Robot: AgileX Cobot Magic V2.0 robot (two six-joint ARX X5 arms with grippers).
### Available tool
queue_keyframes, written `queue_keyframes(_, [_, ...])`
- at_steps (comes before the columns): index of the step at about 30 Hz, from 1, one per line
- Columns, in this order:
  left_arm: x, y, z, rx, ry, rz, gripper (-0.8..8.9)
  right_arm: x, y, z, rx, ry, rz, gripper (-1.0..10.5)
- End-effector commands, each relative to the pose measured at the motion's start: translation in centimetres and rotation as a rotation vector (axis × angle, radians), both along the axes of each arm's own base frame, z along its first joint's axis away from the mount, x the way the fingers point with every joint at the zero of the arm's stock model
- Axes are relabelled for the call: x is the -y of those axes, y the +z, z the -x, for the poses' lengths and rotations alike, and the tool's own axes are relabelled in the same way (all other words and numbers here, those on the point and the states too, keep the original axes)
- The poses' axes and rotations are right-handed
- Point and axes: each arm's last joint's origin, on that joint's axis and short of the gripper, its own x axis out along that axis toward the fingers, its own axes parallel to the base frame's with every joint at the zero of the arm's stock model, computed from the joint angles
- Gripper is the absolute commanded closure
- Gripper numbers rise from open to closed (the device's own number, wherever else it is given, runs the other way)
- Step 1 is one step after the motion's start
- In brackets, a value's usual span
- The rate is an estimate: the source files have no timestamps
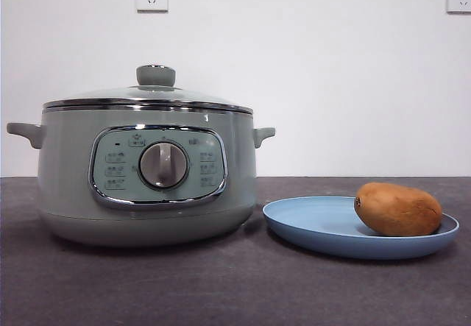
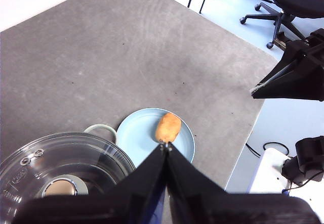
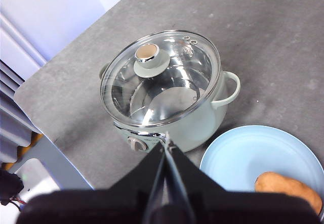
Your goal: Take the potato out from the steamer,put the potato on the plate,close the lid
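Large pale sage-green round electric steamer (image 1: pixel 147 182) w/ two side handles and central dial knob stands on the grey table (image 1: pixel 221 289), control panel facing the front edge. Low domed clear glass lid (image 1: pixel 151 94) w/ steel rim and pale-green knob sits squarely on the steamer rim, closed; through the glass in the right wrist view only bare metal interior shows.

Shallow round light-blue plate (image 1: pixel 324 227) lies flat just beside the steamer, on its right as seen from the front; whether they touch can't be told. Brown oval potato (image 1: pixel 397 210) w/ smooth orange-brown skin lies on its side on the plate, toward the rim farthest from the steamer.

Left gripper (image 2: pixel 165 145): raised well above the table, over the steamer/plate area, jaws pressed together, holding nothing. Right gripper (image 3: pixel 165 142): also raised high, toward the table's front edge on the plate's side, jaws together, empty. Neither arm appears in the front view
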Motion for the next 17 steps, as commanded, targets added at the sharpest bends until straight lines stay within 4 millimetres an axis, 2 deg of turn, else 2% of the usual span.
queue_keyframes(1, [-0.1, -0.5, 0.2, -0.054, 0.002, -0.024, 8.17, 0.0, 0.0, -0.1, 0.005, 0.002, 0.002, 9.5])
queue_keyframes(3, [-0.3, -0.4, 0.2, -0.039, 0.010, -0.023, 8.17, 0.0, 0.0, -0.1, 0.005, 0.002, 0.002, 9.5])
queue_keyframes(12, [-1.9, 0.9, 2.3, 0.136, -0.019, -0.049, 8.17, 0.0, 0.0, -0.1, 0.005, 0.001, 0.002, 9.5])
queue_keyframes(17, [-1.6, -0.5, 2.0, 0.189, -0.065, 0.012, 8.17, 0.0, 0.0, -0.1, 0.005, 0.001, 0.002, 9.5])
